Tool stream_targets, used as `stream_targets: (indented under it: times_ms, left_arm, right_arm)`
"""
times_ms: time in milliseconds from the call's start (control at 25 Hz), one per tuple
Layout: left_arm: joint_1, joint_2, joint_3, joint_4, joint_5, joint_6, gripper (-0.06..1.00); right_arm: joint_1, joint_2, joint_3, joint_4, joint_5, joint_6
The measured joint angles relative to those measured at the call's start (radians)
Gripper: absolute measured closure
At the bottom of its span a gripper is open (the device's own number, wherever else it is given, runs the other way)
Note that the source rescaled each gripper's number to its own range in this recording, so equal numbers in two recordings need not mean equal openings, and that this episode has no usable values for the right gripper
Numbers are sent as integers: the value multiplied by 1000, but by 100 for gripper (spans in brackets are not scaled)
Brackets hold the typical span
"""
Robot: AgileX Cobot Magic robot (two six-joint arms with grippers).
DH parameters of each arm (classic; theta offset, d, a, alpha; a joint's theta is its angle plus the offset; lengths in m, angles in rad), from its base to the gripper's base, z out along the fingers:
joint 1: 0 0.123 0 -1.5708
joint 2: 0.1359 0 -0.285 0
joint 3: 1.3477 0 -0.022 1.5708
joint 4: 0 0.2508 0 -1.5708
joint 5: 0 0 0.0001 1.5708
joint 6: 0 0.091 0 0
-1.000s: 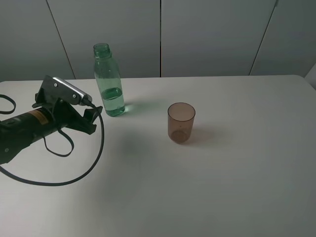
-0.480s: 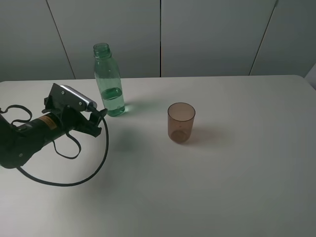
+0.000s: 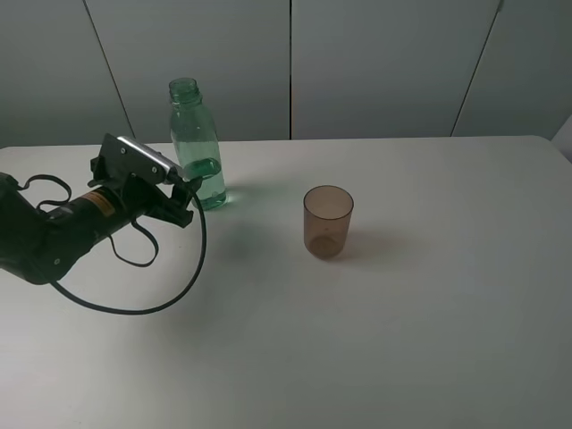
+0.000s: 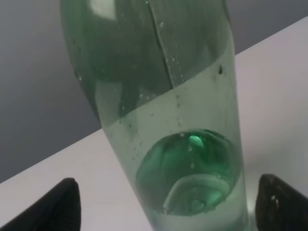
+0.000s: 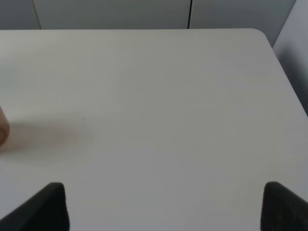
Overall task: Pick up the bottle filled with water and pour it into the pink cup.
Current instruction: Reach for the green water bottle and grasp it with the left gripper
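Observation:
The green transparent bottle (image 3: pixel 197 143) stands upright and capless at the back left of the white table, with water in its lower part. The pink cup (image 3: pixel 328 221) stands upright to its right, near the table's middle. My left gripper (image 3: pixel 185 198) is open, at the bottle's left side. In the left wrist view the bottle (image 4: pixel 163 120) fills the frame, and the left gripper (image 4: pixel 168 211) has a dark fingertip (image 4: pixel 53 207) to either side of it, not closed on it. My right gripper (image 5: pixel 166 211) is open and empty over bare table. It is outside the exterior view.
The white table (image 3: pixel 402 313) has grey wall panels behind it. The left arm's black cable (image 3: pixel 134 308) loops on the table in front of the arm. The table's rounded far corner (image 5: pixel 262 33) shows in the right wrist view, with a sliver of the cup (image 5: pixel 2 127) at the frame's edge.
My left arm has moved to the right, toward the bottle, and its open fingers now stand beside it. The bottle and the cup have not moved.

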Motion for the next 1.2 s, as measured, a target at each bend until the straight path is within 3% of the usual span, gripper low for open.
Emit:
stream_targets:
  times_ms: [1200]
  left_arm:
    - [0, 162, -196, 73, -1, -61, 15]
  right_arm:
    - [0, 0, 0, 0, 0, 0]
